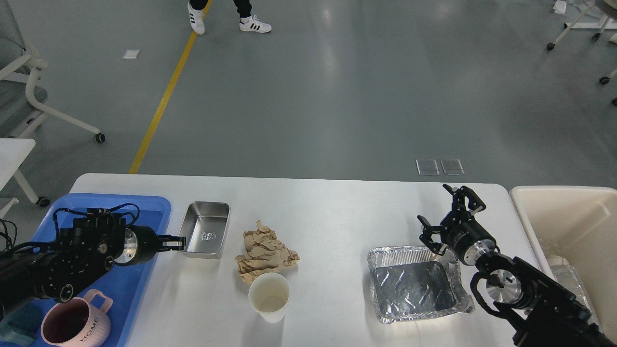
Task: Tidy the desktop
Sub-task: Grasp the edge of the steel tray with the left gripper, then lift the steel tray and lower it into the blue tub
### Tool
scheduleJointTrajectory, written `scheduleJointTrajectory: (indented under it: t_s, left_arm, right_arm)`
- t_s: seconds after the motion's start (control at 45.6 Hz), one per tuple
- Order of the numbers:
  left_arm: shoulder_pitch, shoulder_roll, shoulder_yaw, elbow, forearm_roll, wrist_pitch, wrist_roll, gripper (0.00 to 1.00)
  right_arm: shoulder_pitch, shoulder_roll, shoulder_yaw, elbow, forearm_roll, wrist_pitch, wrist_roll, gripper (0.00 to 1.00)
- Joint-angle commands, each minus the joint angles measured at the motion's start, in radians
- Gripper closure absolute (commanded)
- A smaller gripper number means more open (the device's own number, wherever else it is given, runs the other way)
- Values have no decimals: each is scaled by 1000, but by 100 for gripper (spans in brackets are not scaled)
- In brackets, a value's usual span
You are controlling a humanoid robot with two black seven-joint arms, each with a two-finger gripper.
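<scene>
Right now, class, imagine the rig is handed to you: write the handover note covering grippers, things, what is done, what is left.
Left gripper: shut on the steel tin's left rim, beside the blue tray.
Right gripper: open, empty, above the foil tray's far right corner.
On the desktop: steel tin, crumpled paper, paper cup, foil tray.
Done: pink mug on the blue tray.
Left: clear those four; cream bin stands right.
</scene>
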Motion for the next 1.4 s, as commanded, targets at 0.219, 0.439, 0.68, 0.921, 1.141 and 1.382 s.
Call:
scheduleJointTrajectory:
  t_s: [0.219, 0.439, 0.68, 0.921, 1.141, 1.382]
  left_arm:
    - [-10, -1, 25, -18, 3, -22, -27, 99]
    - [-39, 34, 25, -113, 1, -38, -34, 99]
    - [-45, 210, 10, -322, -8, -64, -24, 98]
    - [-33, 485, -21, -544, -83, -69, -22, 97]
    - [-21, 701, -30, -667, -181, -63, -33, 97]
    - [-4, 818, -30, -685, -247, -40, -37, 97]
  right_arm:
    - [0, 0, 0, -3, 1, 0, 0, 0]
    - [0, -1, 0, -5, -1, 0, 0, 0]
    - [0, 0, -1, -11, -1, 0, 0, 0]
    - [1, 2, -3, -12, -1, 1, 0, 0]
    - [0, 6, -6, -12, -1, 3, 0, 0]
    - [1, 2, -8, -12, -1, 5, 0, 0]
